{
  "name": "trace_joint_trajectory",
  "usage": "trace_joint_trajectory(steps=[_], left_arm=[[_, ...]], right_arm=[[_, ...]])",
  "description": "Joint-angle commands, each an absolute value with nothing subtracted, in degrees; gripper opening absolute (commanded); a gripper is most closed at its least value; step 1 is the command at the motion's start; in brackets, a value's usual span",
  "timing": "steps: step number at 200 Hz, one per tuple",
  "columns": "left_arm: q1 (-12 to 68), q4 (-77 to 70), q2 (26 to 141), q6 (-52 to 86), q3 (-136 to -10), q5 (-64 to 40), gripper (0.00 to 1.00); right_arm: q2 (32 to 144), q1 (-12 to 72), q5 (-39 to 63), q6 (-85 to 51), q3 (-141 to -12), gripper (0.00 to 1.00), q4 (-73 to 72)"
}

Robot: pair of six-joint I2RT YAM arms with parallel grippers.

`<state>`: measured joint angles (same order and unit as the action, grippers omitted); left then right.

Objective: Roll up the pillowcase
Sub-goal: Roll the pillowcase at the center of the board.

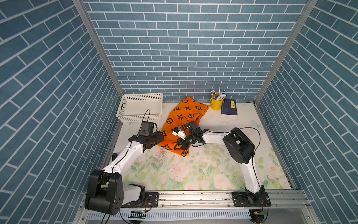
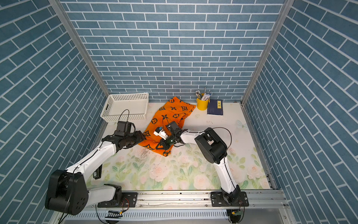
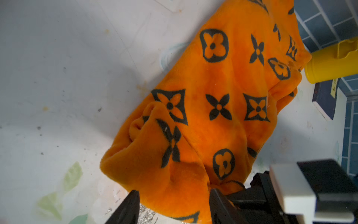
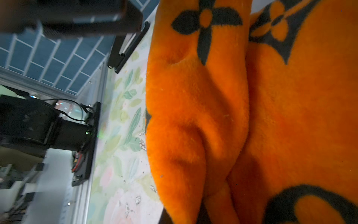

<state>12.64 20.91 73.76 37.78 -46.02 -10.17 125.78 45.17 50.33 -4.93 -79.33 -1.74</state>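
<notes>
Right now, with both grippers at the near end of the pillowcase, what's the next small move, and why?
Probably close the left gripper: its jaws stand open astride the near end of the pillowcase, while the right gripper looks shut on it, so both could start rolling.

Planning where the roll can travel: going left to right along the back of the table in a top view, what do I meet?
White basket → orange pillowcase → yellow pen cup → dark blue notebook.
</notes>
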Motion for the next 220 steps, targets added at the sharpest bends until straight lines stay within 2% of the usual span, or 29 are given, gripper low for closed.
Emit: trace_joint_trajectory(steps=[1, 29, 39, 66, 82, 85, 99, 103, 137, 149, 169, 220], left_arm=[[15.3, 16.6, 76.1, 39.0, -45.7, -10.0, 0.60], [17.5, 13.7, 82.0, 40.1, -47.1, -7.9, 0.56], [17.9, 13.6, 84.6, 40.7, -47.7, -6.6, 0.53], [18.3, 13.0, 91.2, 41.7, -49.7, -5.0, 0.48], [18.4, 13.9, 94.5, 41.9, -51.8, -4.5, 0.47], [18.5, 14.1, 94.9, 41.9, -52.2, -4.2, 0.47], [18.5, 14.8, 96.6, 41.8, -53.3, -3.7, 0.46], [18.5, 15.0, 96.8, 41.9, -53.5, -3.6, 0.46], [18.5, 14.6, 97.9, 41.6, -54.0, -4.2, 0.46], [18.5, 14.6, 98.1, 41.6, -54.2, -4.4, 0.46], [18.5, 14.7, 98.2, 41.3, -54.6, -4.7, 0.46], [18.5, 14.6, 98.0, 41.1, -54.3, -5.3, 0.46]], right_arm=[[129.5, 43.1, 53.6, -12.1, -77.8, 0.00, -0.8], [130.7, 42.0, 52.7, -16.1, -77.2, 0.00, -1.8], [130.6, 41.5, 52.4, -17.2, -76.8, 0.05, -2.8], [128.1, 41.3, 48.0, -17.8, -75.7, 0.39, -4.0], [126.1, 41.4, 44.3, -16.7, -75.0, 0.51, -4.4], [124.3, 41.4, 43.6, -16.3, -74.8, 0.56, -4.4], [120.6, 41.5, 38.1, -14.3, -73.5, 0.60, -4.5], [119.4, 41.7, 36.0, -13.3, -73.1, 0.66, -4.4], [107.4, 45.9, 13.7, -1.7, -66.1, 0.71, -6.6], [104.1, 49.1, 6.7, 5.3, -62.5, 0.72, -10.1], [100.5, 55.8, -4.0, 19.4, -55.6, 0.79, -19.2], [107.3, 63.3, -13.9, 38.6, -57.9, 0.82, -26.4]])
